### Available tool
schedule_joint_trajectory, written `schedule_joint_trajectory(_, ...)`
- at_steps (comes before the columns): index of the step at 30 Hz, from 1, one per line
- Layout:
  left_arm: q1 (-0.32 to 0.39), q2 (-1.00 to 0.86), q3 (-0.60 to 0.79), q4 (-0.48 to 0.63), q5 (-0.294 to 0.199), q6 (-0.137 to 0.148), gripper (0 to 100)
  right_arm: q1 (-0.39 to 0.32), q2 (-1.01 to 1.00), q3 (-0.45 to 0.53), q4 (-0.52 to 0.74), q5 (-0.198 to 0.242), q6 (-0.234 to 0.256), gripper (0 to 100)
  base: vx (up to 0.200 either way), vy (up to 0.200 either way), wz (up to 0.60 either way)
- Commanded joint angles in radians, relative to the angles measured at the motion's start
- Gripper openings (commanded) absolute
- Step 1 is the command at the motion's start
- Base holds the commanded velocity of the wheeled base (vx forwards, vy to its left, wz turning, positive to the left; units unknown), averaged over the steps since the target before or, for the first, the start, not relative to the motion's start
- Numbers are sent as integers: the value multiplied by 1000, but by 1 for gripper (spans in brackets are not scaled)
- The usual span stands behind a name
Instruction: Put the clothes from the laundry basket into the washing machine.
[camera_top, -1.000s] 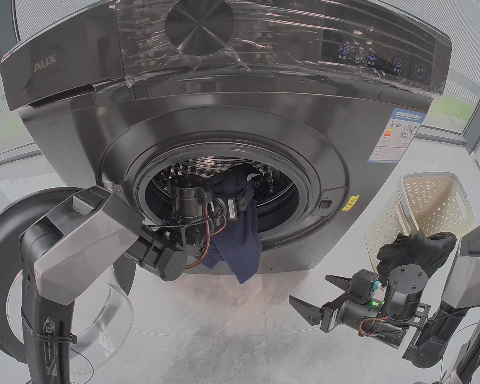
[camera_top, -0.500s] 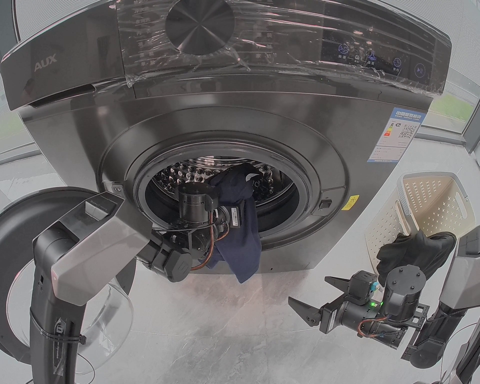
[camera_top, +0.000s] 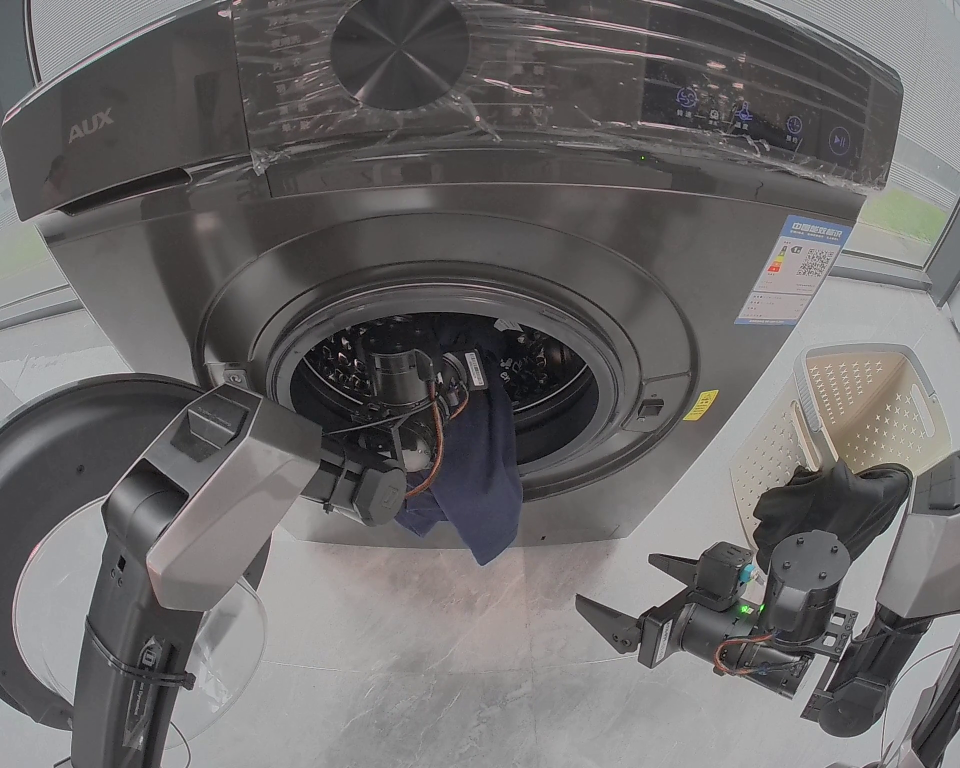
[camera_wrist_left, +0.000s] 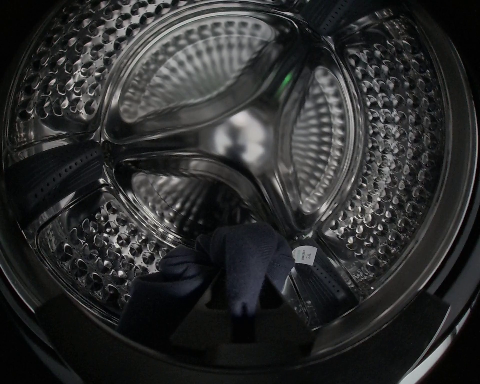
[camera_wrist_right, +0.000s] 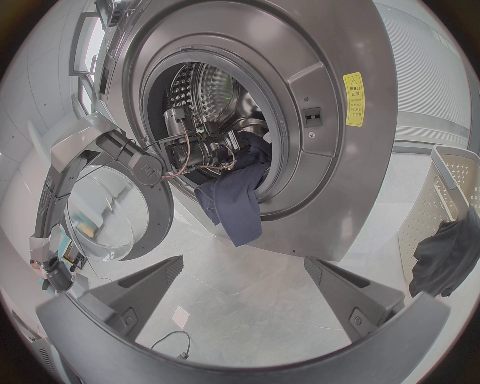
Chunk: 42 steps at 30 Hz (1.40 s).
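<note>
The washing machine (camera_top: 620, 260) is standing with its door open. The laundry basket (camera_top: 870, 400) is sitting on the floor at its right, a black garment (camera_top: 830, 500) draping over its rim. A navy garment (camera_top: 485, 470) is hanging over the drum's lip, with the left end effector (camera_wrist_left: 245, 300) pinching its upper end inside the drum. The right end effector (camera_top: 625, 585) is hovering near the basket, spread wide and holding nothing.

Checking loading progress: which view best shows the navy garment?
The right wrist view: it shows the navy garment draped over the washing machine door rim, much of it hanging outside. The head view shows the same hang, partly behind the left arm. The left wrist view shows the bunched end in the left gripper, inside the drum.
</note>
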Motion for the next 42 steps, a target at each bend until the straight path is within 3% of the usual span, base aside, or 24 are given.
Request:
schedule_joint_trajectory(1,5,17,3,-13,3,-2,0,1,3,0,-1,0,0,100,0,0,0)
schedule_joint_trajectory(2,5,12,17,-15,3,-1,100,1,3,1,-1,-1,0,100,0,0,0)
schedule_joint_trajectory(5,-5,-46,118,-1,1,-5,100,-2,3,1,-1,0,0,100,0,0,0)
schedule_joint_trajectory(9,-42,-134,272,64,-35,-2,100,-1,1,0,-1,0,0,100,0,0,0)
schedule_joint_trajectory(14,-62,-169,370,99,-66,7,100,1,3,1,-1,0,3,100,0,0,0)
schedule_joint_trajectory(27,-57,-121,407,93,-75,25,100,1,3,0,-1,0,3,100,0,0,0)
schedule_joint_trajectory(28,-56,-118,407,93,-75,27,0,1,3,0,-1,0,3,100,0,0,0)
schedule_joint_trajectory(42,-41,-118,301,59,-61,27,0,1,3,-3,-1,0,3,100,0,0,0)
